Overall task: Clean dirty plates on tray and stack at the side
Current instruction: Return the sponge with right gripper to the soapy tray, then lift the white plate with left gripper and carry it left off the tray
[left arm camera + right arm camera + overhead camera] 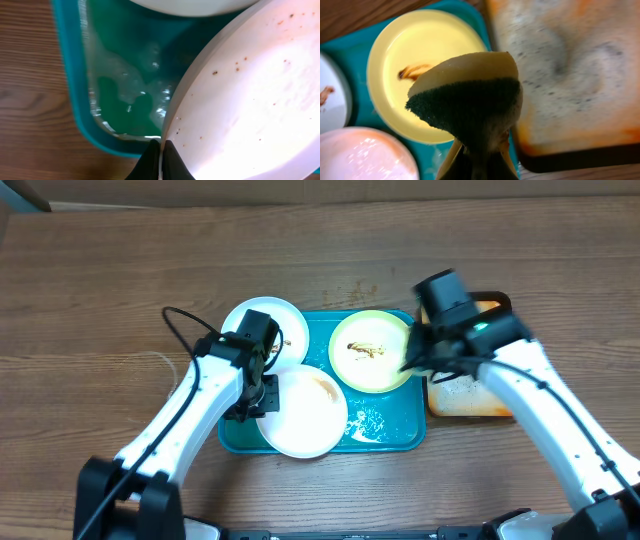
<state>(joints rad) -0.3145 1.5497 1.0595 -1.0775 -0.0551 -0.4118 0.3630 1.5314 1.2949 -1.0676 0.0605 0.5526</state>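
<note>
Both hands busy at the tray (318, 335).
The left hand (160, 150) pinches the rim of a white plate (250, 100); the right hand (479, 155) grips a sponge (470, 95) by the yellow plate (420, 55).

I see a teal tray (405, 420), white plates (300, 415) flecked brown, a pale yellow plate (370, 350) smeared brown, my sponge (465, 100) yellow over dark green, and a brown wood-grain tabletop (100, 280).
</note>
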